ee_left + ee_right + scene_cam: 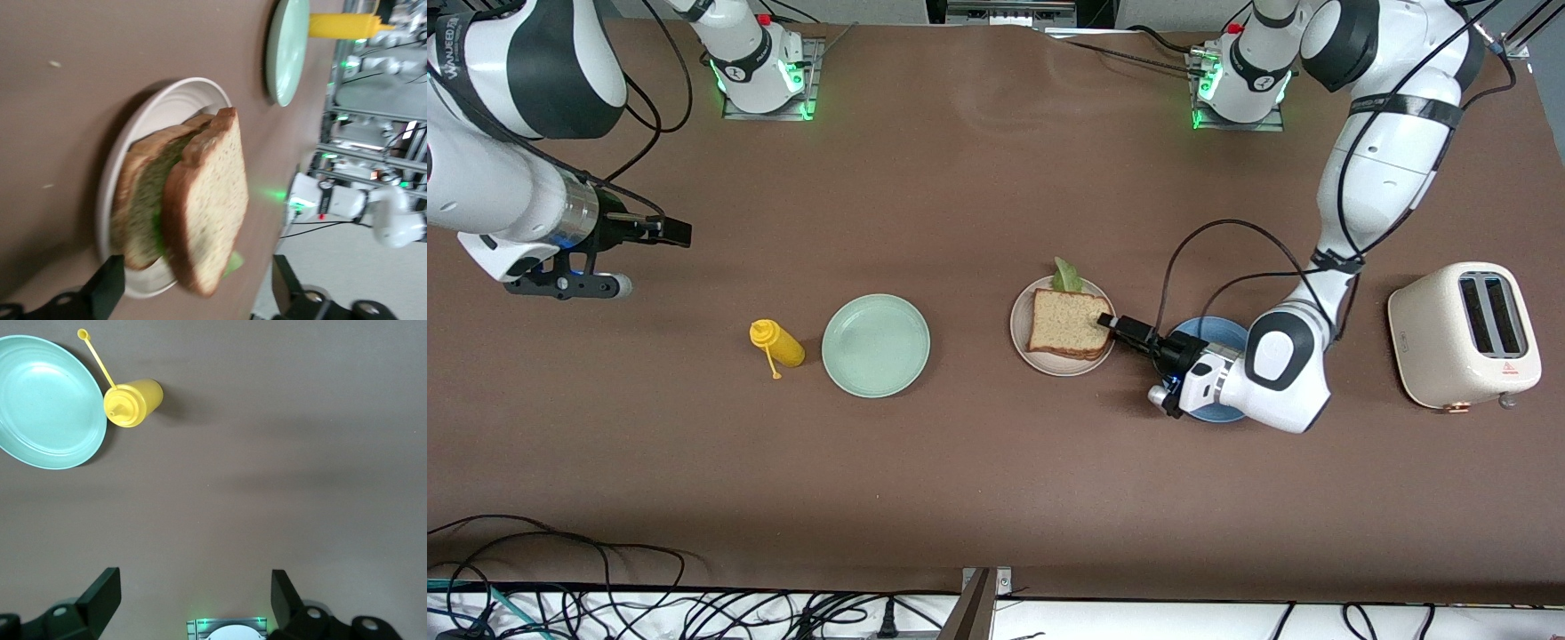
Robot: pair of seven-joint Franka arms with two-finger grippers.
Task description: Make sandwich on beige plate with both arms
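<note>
Okay, I see a brown table filling the frame, with cables along the bottom edge. At centre right, the sandwich sits on the beige plate, lettuce poking out at the top. My left gripper is at the sandwich's edge, fingers spread wide with the sandwich between them, its wrist over the blue plate. My right gripper waits open at upper left, holding nothing. Mint-green plate and yellow bottle sit centre left, close together; toaster at the frame's right.
</note>
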